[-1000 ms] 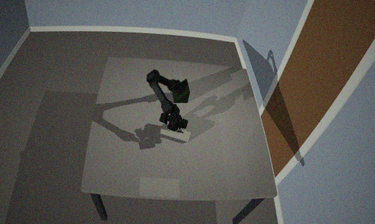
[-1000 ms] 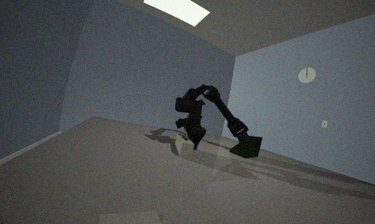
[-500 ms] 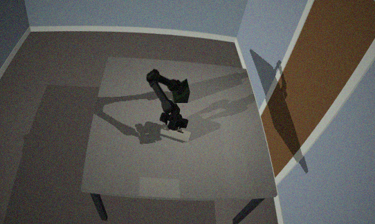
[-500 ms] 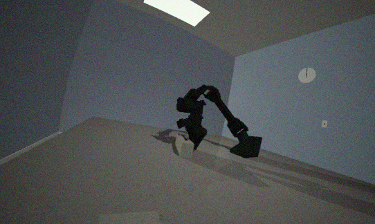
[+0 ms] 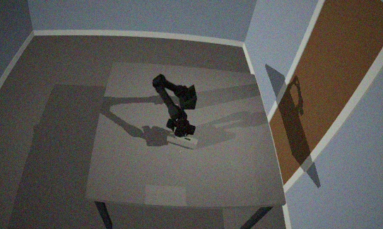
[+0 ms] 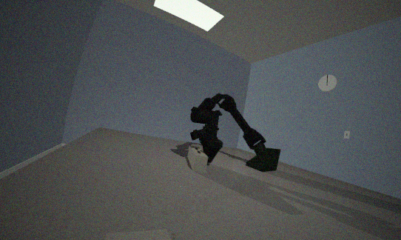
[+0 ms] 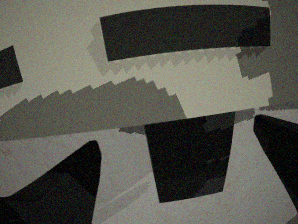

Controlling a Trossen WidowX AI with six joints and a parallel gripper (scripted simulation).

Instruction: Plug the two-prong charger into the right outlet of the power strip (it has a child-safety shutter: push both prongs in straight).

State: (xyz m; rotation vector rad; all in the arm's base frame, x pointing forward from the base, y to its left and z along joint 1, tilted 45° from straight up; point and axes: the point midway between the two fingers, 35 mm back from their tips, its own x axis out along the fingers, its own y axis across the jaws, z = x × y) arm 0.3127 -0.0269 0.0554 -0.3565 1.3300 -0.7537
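Well, the hand (image 5: 181, 134) (image 6: 209, 160) (image 7: 177, 131) is down at the pale power strip (image 5: 181, 142) (image 6: 198, 161) (image 7: 55, 45), its fingers spread wide with nothing pinched between them. In the wrist view a dark block (image 7: 190, 162), apparently the charger, shows in the gap, apart from both fingertips, its upper end meeting the strip's edge; whether its prongs sit in an outlet, I cannot tell. The strip lies on the grey tabletop (image 5: 217, 169) (image 6: 117, 196), and a long dark rectangle (image 7: 185, 32) shows on its pale face
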